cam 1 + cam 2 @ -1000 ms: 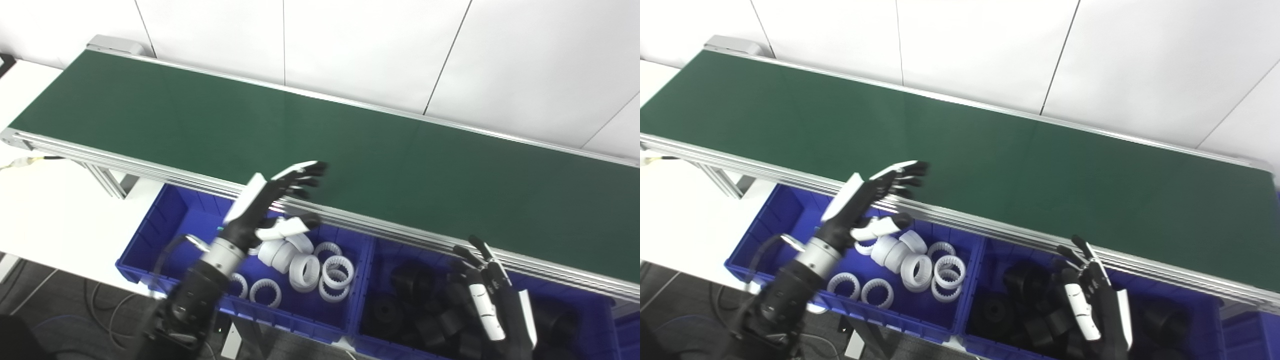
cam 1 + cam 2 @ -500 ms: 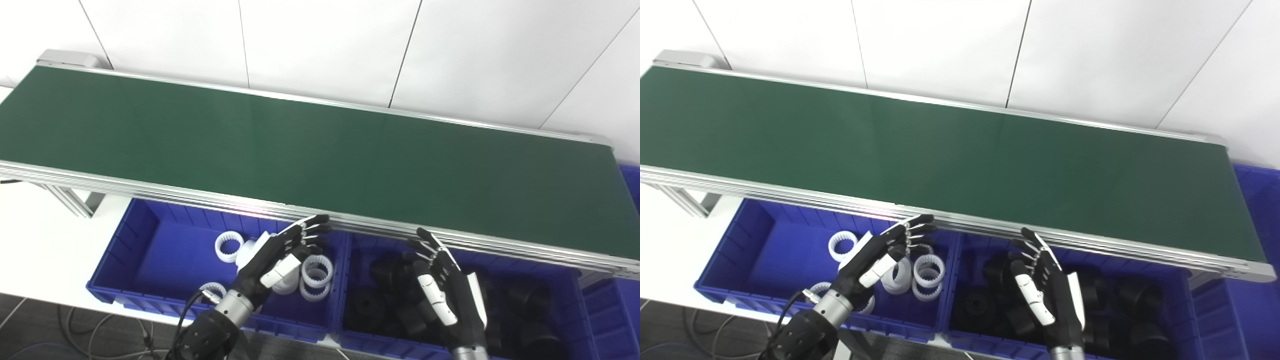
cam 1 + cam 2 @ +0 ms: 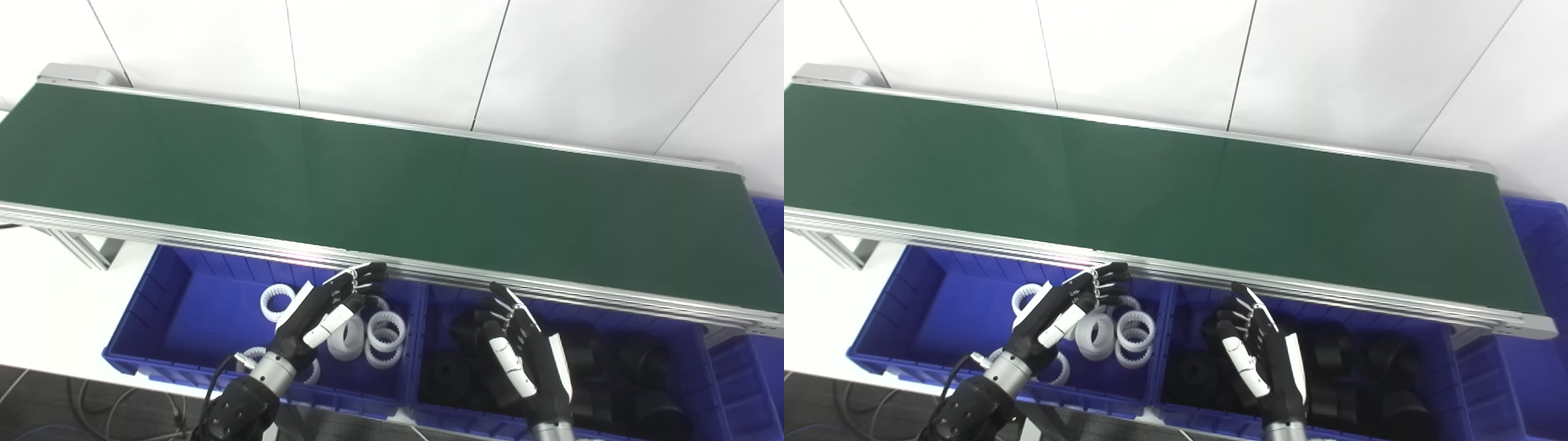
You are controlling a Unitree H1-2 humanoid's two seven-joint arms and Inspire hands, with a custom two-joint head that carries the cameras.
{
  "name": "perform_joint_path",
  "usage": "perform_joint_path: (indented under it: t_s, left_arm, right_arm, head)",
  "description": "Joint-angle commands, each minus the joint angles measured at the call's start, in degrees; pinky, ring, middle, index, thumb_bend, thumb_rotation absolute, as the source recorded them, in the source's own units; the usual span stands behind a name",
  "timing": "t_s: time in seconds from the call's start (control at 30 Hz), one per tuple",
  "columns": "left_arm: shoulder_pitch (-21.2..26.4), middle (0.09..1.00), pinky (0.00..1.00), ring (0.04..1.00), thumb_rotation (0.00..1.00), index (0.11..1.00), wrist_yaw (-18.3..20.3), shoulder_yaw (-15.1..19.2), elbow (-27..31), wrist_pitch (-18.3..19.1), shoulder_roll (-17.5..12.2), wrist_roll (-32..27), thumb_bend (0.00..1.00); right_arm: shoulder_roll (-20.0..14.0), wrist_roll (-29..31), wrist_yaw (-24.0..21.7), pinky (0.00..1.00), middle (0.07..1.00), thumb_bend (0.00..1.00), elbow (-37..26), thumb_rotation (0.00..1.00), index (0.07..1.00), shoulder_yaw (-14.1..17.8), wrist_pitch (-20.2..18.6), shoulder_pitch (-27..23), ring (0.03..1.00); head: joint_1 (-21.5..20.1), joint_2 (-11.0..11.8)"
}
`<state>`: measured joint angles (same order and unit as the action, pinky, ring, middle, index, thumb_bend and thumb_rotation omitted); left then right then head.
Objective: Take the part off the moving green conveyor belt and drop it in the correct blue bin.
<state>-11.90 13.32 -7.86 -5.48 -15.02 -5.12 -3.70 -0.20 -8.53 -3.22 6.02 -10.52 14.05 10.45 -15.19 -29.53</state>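
Conveyor belt (image 3: 367, 177) runs bare; left hand (image 3: 324, 306) and right hand (image 3: 520, 355) hover empty, fingers spread, seemingly above the blue bins (image 3: 184, 306).

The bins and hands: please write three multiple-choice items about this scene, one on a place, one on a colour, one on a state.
1. Where is the left hand?
A. over the bin of white rings
B. on the belt
C. over the bin of black parts

2. What colour are the parts under the right hand?
A. white
B. black
C. red

3. What lies on the belt?
A. one white ring
B. two black parts
C. nothing visible

Answers:
1. A, the hand hangs above the white rings in the left bin.
2. B, the right bin holds black parts.
3. C, the green surface shows bare in both views.
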Motion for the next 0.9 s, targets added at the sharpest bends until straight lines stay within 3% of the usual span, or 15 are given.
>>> perform_joint_path:
  t_s: [0.0, 0.13, 0.4, 0.6, 0.87]
  left_arm:
    - [0.84, 0.83, 0.77, 0.798, 0.8, 0.835, 0.36, 0.56, 0.44, -2.01, -0.7, -0.75, 0.68]
    - [1.15, 0.839, 0.79, 0.807, 0.79, 0.842, 0.62, 1.03, -0.05, -1.81, -0.94, -1.4, 0.68]
    - [1.63, 0.838, 0.79, 0.806, 0.81, 0.846, 0.38, 1.2, -0.72, -1.76, -0.78, -0.92, 0.65]
    - [1.6, 0.834, 0.79, 0.802, 0.79, 0.84, 0.44, 1.22, -1.61, -2.71, -0.64, -1.06, 0.66]
    - [1.31, 0.832, 0.79, 0.805, 0.77, 0.845, 0.08, 1.32, -0.92, -1.7, -0.38, -0.85, 0.65]
  right_arm:
    - [1.02, -0.3, 0.77, 0.66, 0.798, 0.59, -0.03, 0.72, 0.874, -0.52, 4.13, -0.87, 0.742]
    - [1.33, -1.04, 1.41, 0.66, 0.799, 0.57, 1.74, 0.71, 0.874, -0.96, 5.41, -1.47, 0.741]
    - [1.64, -1.46, 2.48, 0.64, 0.787, 0.58, 4.32, 0.7, 0.87, -1.22, 7.42, -2.51, 0.724]
    - [1.59, -1.7, 2.83, 0.65, 0.793, 0.58, 5.04, 0.72, 0.877, -1.38, 7.84, -2.33, 0.73]
    - [1.6, -1.18, 2.67, 0.65, 0.792, 0.6, 4.79, 0.72, 0.871, -1.22, 7.27, -2.37, 0.734]
  head:
    - [-1.14, 0.41]
    - [-3.53, 1.06]
    - [-2.35, 1.9]
    - [-2.7, 3.88]
    - [-2.68, 3.0]
